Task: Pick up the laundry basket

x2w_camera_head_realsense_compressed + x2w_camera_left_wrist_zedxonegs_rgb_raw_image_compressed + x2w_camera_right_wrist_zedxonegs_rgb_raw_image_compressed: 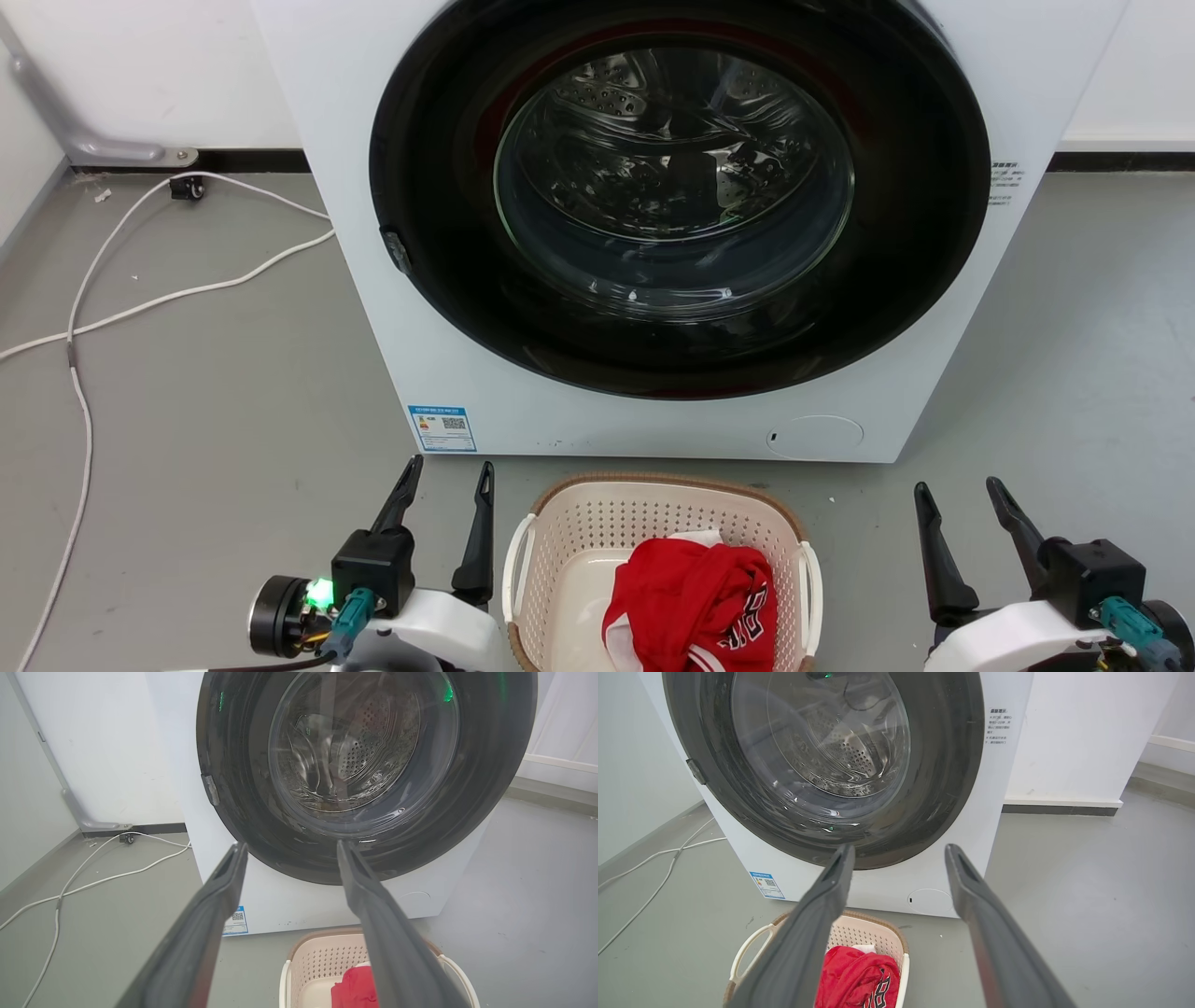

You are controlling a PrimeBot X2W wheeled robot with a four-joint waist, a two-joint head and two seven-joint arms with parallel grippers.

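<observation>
The laundry basket [597, 523] stands on the grey floor in front of the washer, cream and perforated with a brown rim and white side handles; a red garment [695, 602] lies inside. It also appears low in the left wrist view as the laundry basket [322, 961] and in the right wrist view as the laundry basket [864, 933]. My left gripper [448, 471] hangs open just left of the basket, apart from it. My right gripper [962, 490] is open to the basket's right, farther off. Both hold nothing.
A white front-loading washer [373, 187] with a closed dark round door [677, 196] stands right behind the basket. A white cable [140, 299] snakes over the floor at the left. White walls [149, 65] close the back.
</observation>
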